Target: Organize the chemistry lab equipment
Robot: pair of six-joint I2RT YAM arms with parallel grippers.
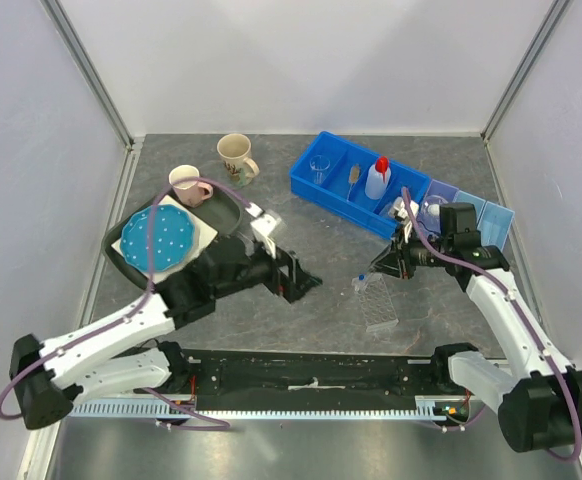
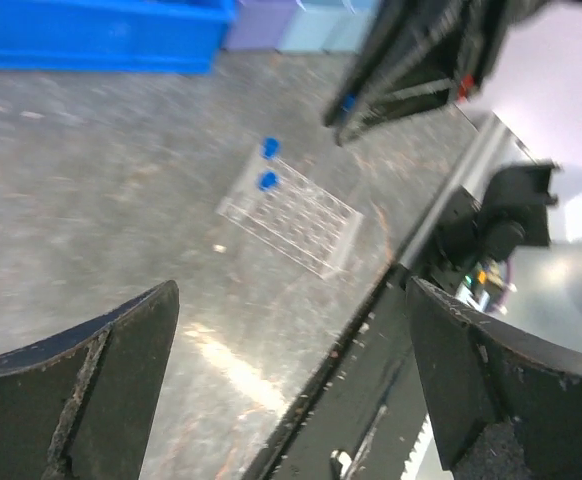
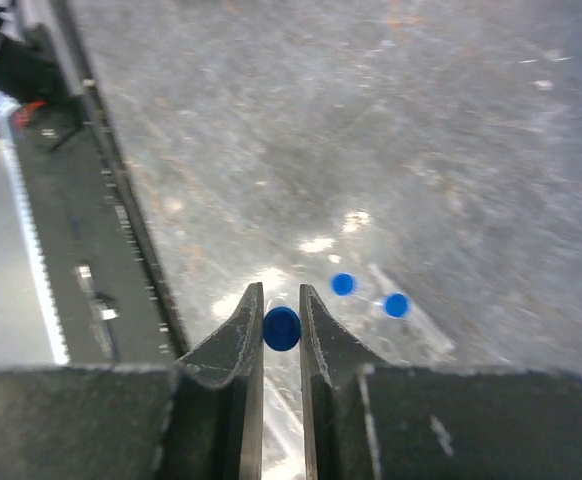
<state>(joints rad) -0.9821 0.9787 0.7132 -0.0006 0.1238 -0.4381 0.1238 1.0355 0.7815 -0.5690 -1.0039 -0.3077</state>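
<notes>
My right gripper is shut on a blue-capped tube and holds it upright just above the clear tube rack. Two more blue-capped tubes stand in the rack's far end. In the left wrist view the rack lies ahead on the table, with the right gripper above it. My left gripper is open and empty, well above the table left of the rack. The blue bin holds a clear beaker, a thin brush and the white squeeze bottle.
Pale blue and purple bins adjoin the blue bin on the right. A beige mug and a pink mug stand at the back left. A blue dotted plate lies on a black tray. A black rail runs along the near edge.
</notes>
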